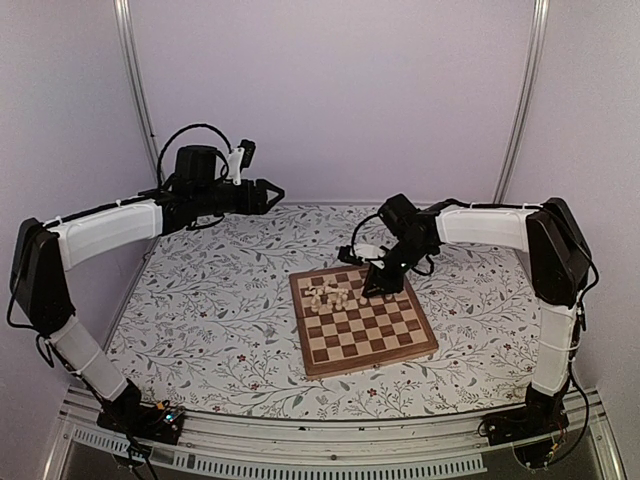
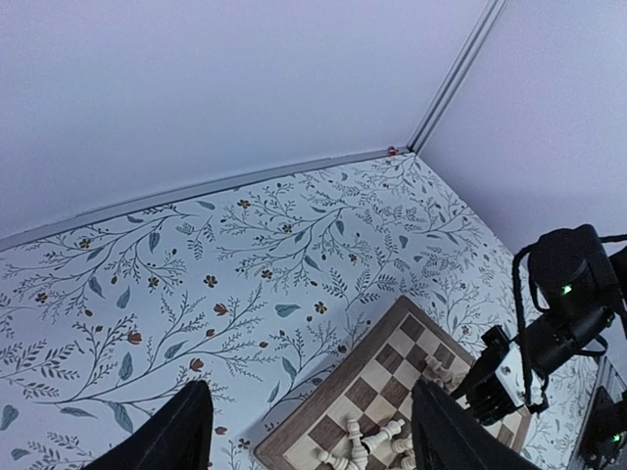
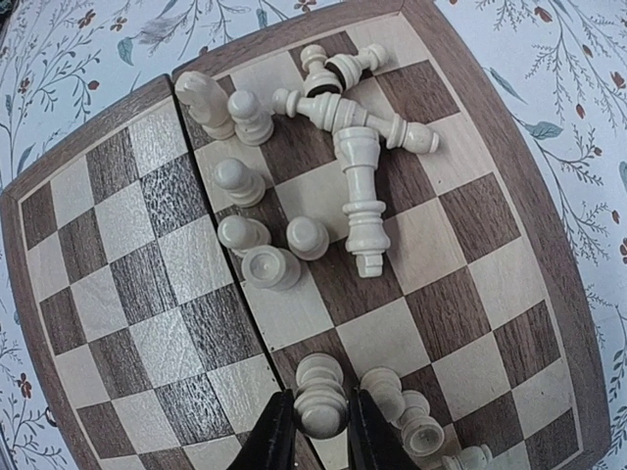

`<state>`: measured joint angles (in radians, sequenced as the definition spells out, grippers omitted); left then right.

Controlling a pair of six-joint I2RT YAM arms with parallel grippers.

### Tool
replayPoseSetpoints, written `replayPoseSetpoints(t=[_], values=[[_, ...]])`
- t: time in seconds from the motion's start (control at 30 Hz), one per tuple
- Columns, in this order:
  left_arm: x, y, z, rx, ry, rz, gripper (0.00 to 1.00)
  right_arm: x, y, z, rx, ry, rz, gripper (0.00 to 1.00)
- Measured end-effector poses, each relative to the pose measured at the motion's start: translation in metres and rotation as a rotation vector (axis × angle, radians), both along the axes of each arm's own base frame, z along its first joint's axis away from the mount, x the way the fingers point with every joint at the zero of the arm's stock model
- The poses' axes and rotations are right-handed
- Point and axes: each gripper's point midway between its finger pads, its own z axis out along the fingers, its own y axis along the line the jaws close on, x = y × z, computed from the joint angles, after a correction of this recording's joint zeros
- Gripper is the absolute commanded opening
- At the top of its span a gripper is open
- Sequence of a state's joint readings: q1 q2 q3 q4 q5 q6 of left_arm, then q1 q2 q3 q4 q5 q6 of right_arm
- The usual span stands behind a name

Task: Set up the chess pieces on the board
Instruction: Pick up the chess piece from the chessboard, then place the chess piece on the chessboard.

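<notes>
Top view: the board (image 1: 363, 322) lies on the floral worktop (image 1: 200, 320), a little toward 4 o'clock of its middle. The pieces (image 1: 335, 295) bunch toward the board's 11 o'clock corner, none in ranks. The right fingers (image 1: 376, 282) are down over the board's 1 o'clock part. The left fingers (image 1: 268, 192) hang high over the worktop's 10 o'clock corner.

Left wrist view: the left fingers (image 2: 182, 436) stand wide apart with nothing between them. The board's corner shows below at 5 o'clock.

Right wrist view: the right fingers (image 3: 275, 441) are closed on one piece (image 3: 321, 406), seemingly upright, at 6 o'clock. Others stand just beside it at 5 o'clock, a crossed heap lies at 12 o'clock, and several stand near 10 o'clock. All are pale wood, some with round heads and ringed collars.

The step looks like a pick-up, early in the setup. The next move calls for a straight lift clear of the neighbours, then setting the piece upright on its home square.
</notes>
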<state>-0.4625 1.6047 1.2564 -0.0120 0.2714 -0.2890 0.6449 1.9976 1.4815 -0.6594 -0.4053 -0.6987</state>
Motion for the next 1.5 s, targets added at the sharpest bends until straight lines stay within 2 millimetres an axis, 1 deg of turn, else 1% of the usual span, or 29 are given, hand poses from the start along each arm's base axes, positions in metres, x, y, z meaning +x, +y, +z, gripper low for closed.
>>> replayPoseSetpoints(t=[0.17,0.4,0.5,0.6,0.73,0.8,0.87,0.93,1.0,1.07,1.17,1.5], values=[[-0.001,-0.001,0.0,-0.007,0.005,-0.008,0.71,-0.002,0.003,0.0,0.002,0.0,0.008,0.11],[-0.002,-0.002,0.0,-0.016,0.012,-0.018,0.7,-0.006,0.006,0.001,0.003,0.0,0.02,0.09],[-0.002,-0.002,0.0,-0.018,0.013,-0.022,0.7,-0.01,0.007,0.006,0.011,-0.005,0.028,0.09],[-0.003,-0.003,0.0,-0.022,0.015,-0.024,0.7,-0.021,0.002,0.018,0.029,-0.017,0.046,0.09],[-0.003,-0.003,0.001,-0.027,0.02,-0.03,0.7,-0.048,-0.005,0.035,0.059,-0.03,0.088,0.09],[-0.004,-0.004,0.0,-0.03,0.022,-0.036,0.7,-0.066,-0.005,0.037,0.064,-0.031,0.128,0.09],[-0.003,-0.005,-0.001,-0.032,0.027,-0.039,0.69,-0.087,-0.003,0.033,0.058,-0.026,0.177,0.09],[-0.002,-0.006,-0.003,-0.033,0.035,-0.041,0.69,-0.115,-0.001,0.023,0.037,-0.009,0.246,0.09],[-0.001,-0.007,-0.008,-0.032,0.046,-0.041,0.69,-0.138,0.001,0.013,0.013,0.012,0.302,0.08],[0.0,-0.007,-0.011,-0.031,0.054,-0.043,0.69,-0.152,0.004,0.008,0.003,0.02,0.338,0.08],[0.0,-0.009,-0.015,-0.033,0.067,-0.048,0.69,-0.156,0.006,0.008,0.004,0.017,0.35,0.08],[0.0,-0.011,-0.013,-0.047,0.072,-0.061,0.69,-0.14,0.007,0.006,-0.017,-0.043,0.308,0.08]])
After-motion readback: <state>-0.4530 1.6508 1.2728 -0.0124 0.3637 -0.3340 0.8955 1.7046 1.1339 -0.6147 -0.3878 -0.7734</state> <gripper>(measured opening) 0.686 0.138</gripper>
